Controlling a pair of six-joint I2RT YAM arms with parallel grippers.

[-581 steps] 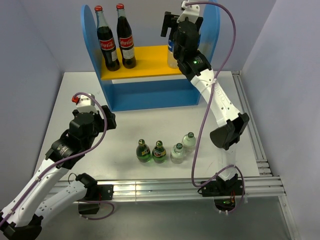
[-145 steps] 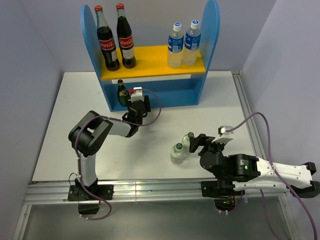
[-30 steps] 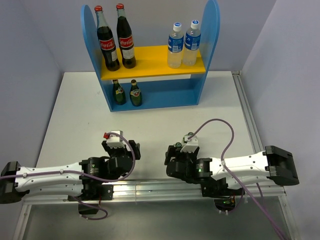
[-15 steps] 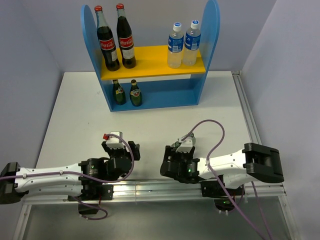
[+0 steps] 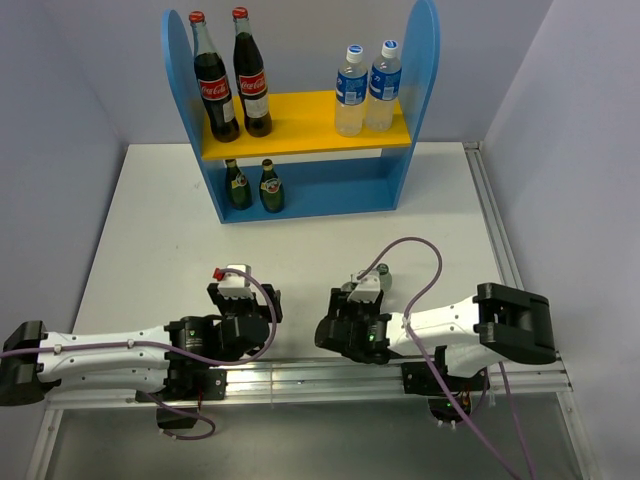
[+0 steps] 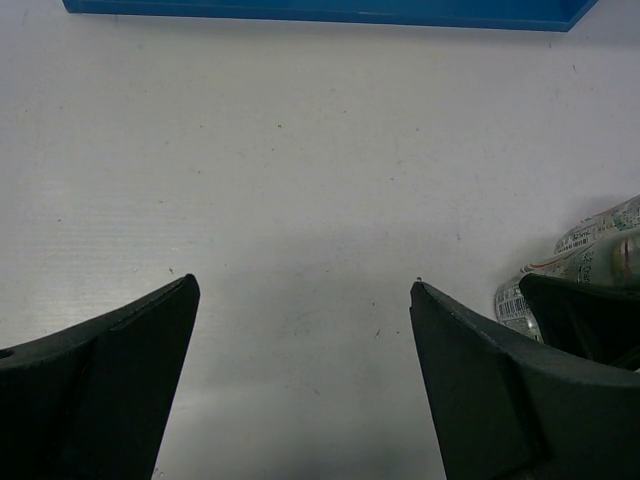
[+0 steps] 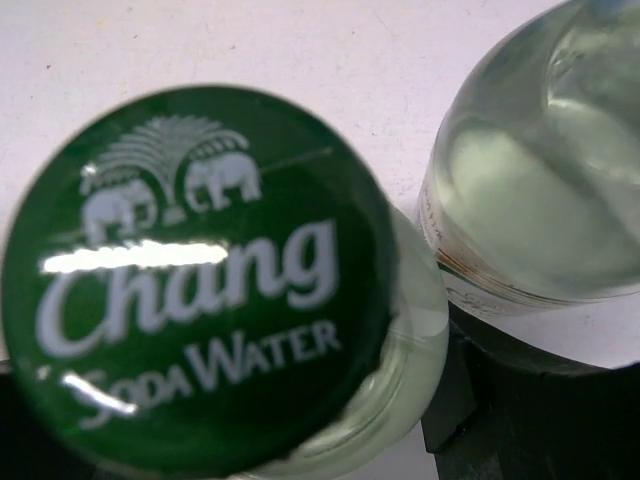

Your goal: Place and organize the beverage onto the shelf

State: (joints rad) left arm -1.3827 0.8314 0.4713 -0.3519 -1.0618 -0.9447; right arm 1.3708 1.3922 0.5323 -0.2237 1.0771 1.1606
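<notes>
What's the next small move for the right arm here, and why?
Probably lift the soda water bottle, as the right gripper seems closed on it: its green cap fills the right wrist view, and the second clear bottle stands close, so a loose grip could knock it.

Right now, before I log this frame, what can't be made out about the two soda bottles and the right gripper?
Right wrist view: the green-capped bottle fills the frame and the second bottle is blurred; the fingers are almost hidden, so a grip cannot be told.
Top view: the right gripper covers part of one bottle; the other shows beside it.
Left wrist view: both are cut off by the right edge.
</notes>
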